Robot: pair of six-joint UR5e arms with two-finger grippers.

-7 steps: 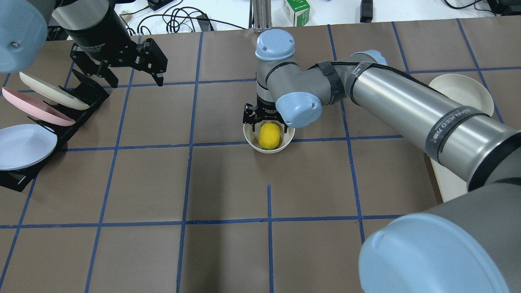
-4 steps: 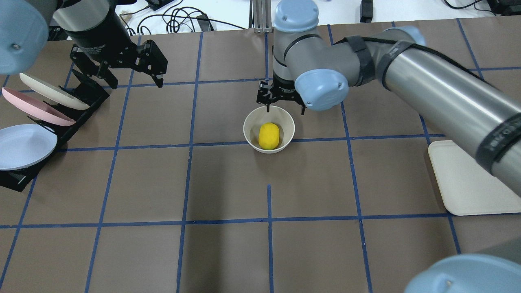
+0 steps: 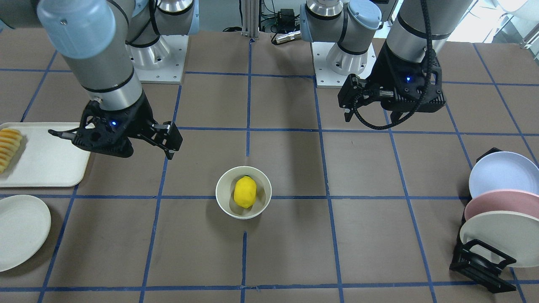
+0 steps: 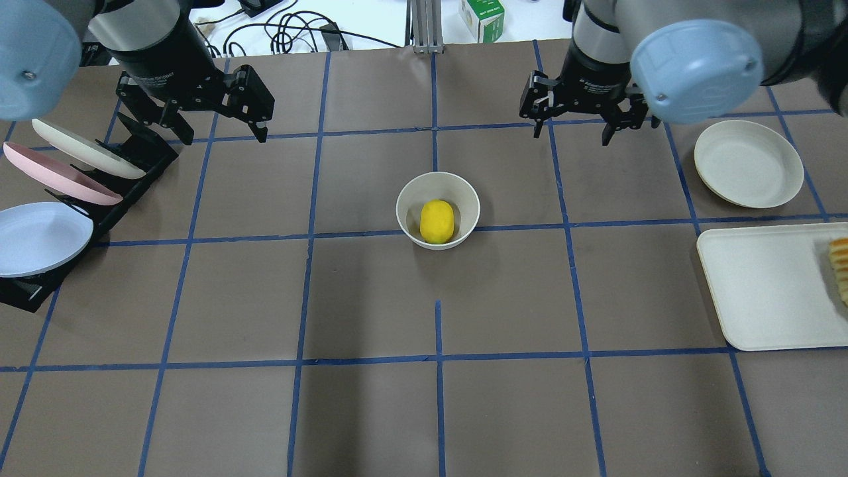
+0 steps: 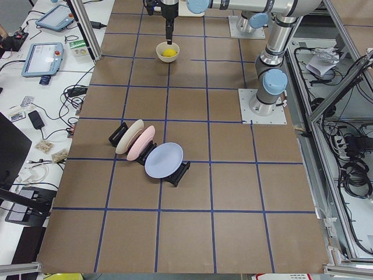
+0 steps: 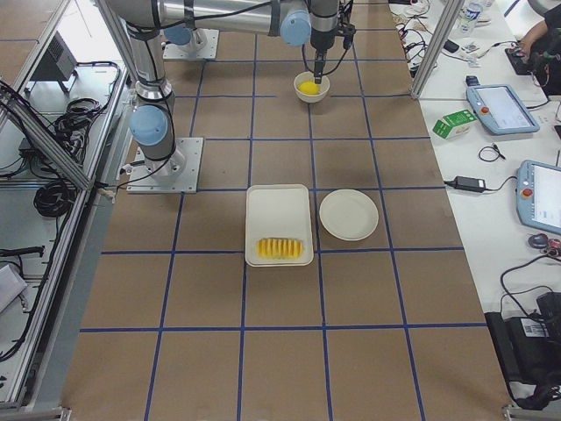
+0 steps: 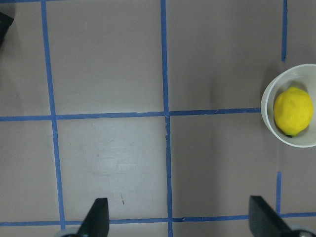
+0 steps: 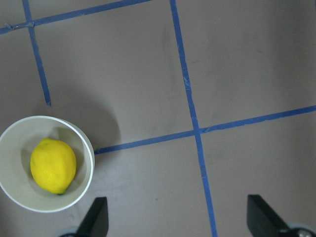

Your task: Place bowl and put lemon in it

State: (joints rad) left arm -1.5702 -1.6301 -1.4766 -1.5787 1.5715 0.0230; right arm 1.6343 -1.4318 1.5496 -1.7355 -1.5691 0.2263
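The cream-white bowl [image 4: 405, 199] stands upright near the table's middle, with the yellow lemon [image 4: 437, 221] lying inside it. Both also show in the front view, the bowl [image 3: 223, 186] and the lemon [image 3: 245, 192]. My right gripper [image 4: 571, 136] is open and empty, raised at the back, right of the bowl and well apart from it. Its wrist view shows the bowl [image 8: 84, 148] and the lemon [image 8: 53, 165] at lower left. My left gripper [image 4: 224, 134] is open and empty at the back left, by the plate rack. Its wrist view shows the lemon [image 7: 293, 111] at the right edge.
A black rack [image 4: 142, 156] with cream, pink and blue plates stands at the left edge. A flat cream plate [image 4: 748, 163] and a cream tray [image 4: 762, 285] with a ridged yellow-orange food item [image 4: 840, 268] lie at the right.
My right gripper has lifted off the bowl and swung away to the back right, leaving the lemon in the bowl. The left arm has not moved.
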